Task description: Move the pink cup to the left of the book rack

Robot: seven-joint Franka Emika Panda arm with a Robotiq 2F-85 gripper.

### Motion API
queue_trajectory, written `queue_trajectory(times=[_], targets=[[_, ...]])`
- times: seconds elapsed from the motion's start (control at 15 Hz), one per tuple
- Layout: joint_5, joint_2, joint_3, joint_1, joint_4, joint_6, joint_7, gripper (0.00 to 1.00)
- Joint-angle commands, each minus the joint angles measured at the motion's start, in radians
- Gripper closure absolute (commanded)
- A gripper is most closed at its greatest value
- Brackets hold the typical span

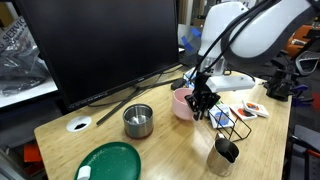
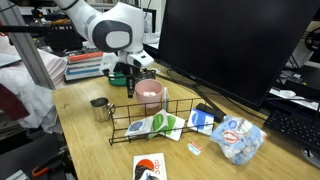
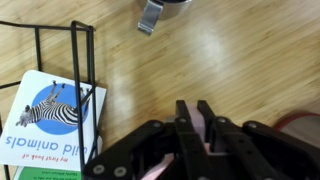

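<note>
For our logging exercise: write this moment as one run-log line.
stage: lowering to place | gripper: shut on pink cup handle | cup: upright, beside book rack | relocation: nearly done

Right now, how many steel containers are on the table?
2. A steel pot stands beside the green plate; a steel mug stands by the book rack. Others may be hidden.

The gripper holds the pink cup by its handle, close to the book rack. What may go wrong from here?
The gripper pinches only the handle of the pink cup, so it may tilt or slip when set down.
The book rack stands beside the cup; a low sideways move may catch its wires.
The steel cup near the rack's end may get knocked.
</note>
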Motion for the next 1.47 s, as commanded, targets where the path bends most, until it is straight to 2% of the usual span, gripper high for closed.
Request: queue_trajectory(times=[0.0, 0.53, 0.6, 0.73, 1.2, 1.4], targets=[[0.025, 0.067, -0.016, -0.001, 0.057, -0.027, 0.020, 0.96], [0.010, 0.127, -0.040, 0.010, 0.090, -0.026, 0.087, 0.96], [0.008, 0.126, -0.040, 0.011, 0.090, -0.031, 0.089, 0.60], [0.001, 0.123, -0.040, 0.014, 0.088, -0.036, 0.095, 0.54], [-0.016, 0.073, -0.036, 0.030, 0.057, -0.039, 0.085, 0.04], [-0.023, 0.024, -0.029, 0.038, 0.036, -0.035, 0.076, 0.00]])
